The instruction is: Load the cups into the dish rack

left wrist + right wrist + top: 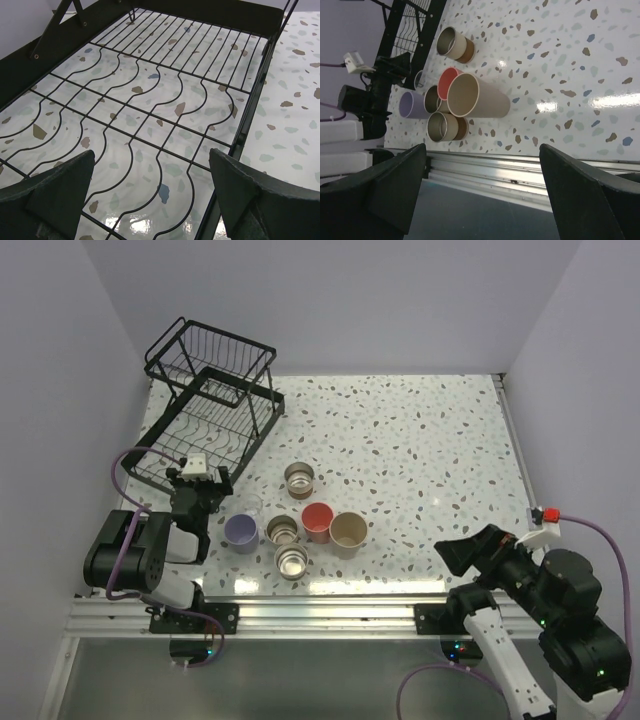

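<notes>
Beside the rack [250, 445], off its near right corner, seven cups stand upright on the table [420, 440]: glass [248, 506] and lavender [241, 532] nearest it, three steel [299, 479] [283, 531] [292, 562], then red [317, 522] and tan [348, 532] farthest out. The left gripper [151, 155] hangs over the rack's near tray end, jaws spread, empty. The right gripper [455, 552], well apart from the rack, gapes too, holding nothing.

— Item one?
— Speckled terrazzo table [430, 440]; one black wire dish rack [215, 410] standing on it.
— Beside the rack?
— Seven, upright: three steel cups [299, 479], red cup [318, 522], tan cup [348, 533], lavender cup [241, 532], clear cup [248, 506]. Clear and lavender nearest the rack, tan farthest.
</notes>
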